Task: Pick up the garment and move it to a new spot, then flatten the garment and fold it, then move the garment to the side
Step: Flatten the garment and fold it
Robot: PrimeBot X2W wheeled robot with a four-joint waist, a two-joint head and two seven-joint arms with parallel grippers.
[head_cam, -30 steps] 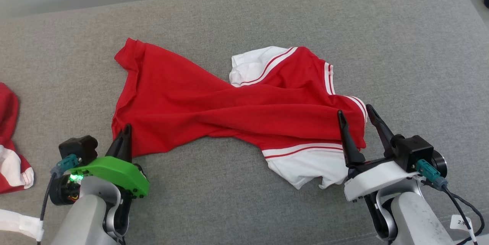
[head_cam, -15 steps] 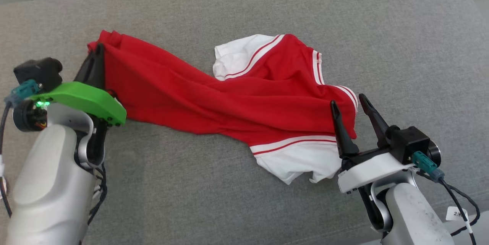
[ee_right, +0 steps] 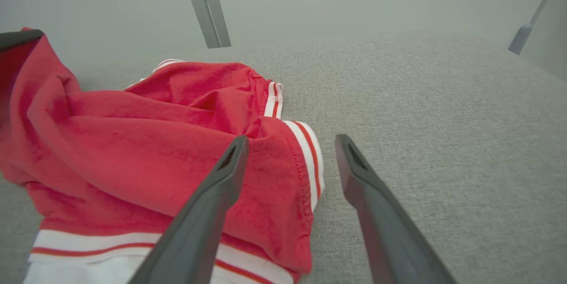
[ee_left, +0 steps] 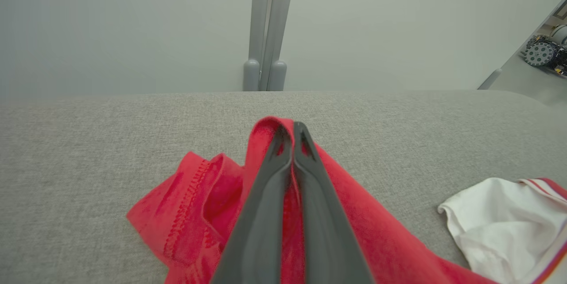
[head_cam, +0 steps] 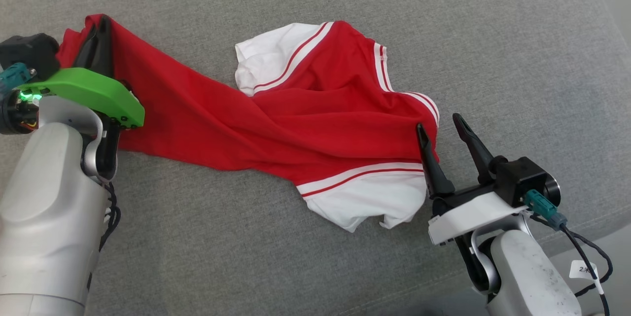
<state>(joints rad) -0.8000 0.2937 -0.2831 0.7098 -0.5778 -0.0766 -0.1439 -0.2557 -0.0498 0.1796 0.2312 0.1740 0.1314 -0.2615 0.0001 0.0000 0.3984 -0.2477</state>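
A red garment [head_cam: 276, 123] with white, red-striped sleeves lies twisted across the grey cushion [head_cam: 443, 35]. My left gripper [head_cam: 101, 25] is at its far left end, shut on a fold of the red hem. The left wrist view shows the left gripper [ee_left: 292, 126] with its fingers pressed together and the garment [ee_left: 195, 204] pinched and raised around them. My right gripper [head_cam: 438, 124] stands open at the garment's right edge. In the right wrist view the right gripper [ee_right: 292, 139] has one finger over the garment [ee_right: 133, 142] and the other over bare cushion, near a striped cuff.
The cushion drops off at its right edge [head_cam: 606, 59] and at the front right corner. A grey metal post [ee_left: 266, 31] stands behind the cushion against a pale wall. Bare grey fabric lies to the far right and in front.
My left gripper has carried the near-left hem corner away from me to the garment's far left end, stretching the cloth. The head camera has shifted too. The right gripper stays open by the cuff.
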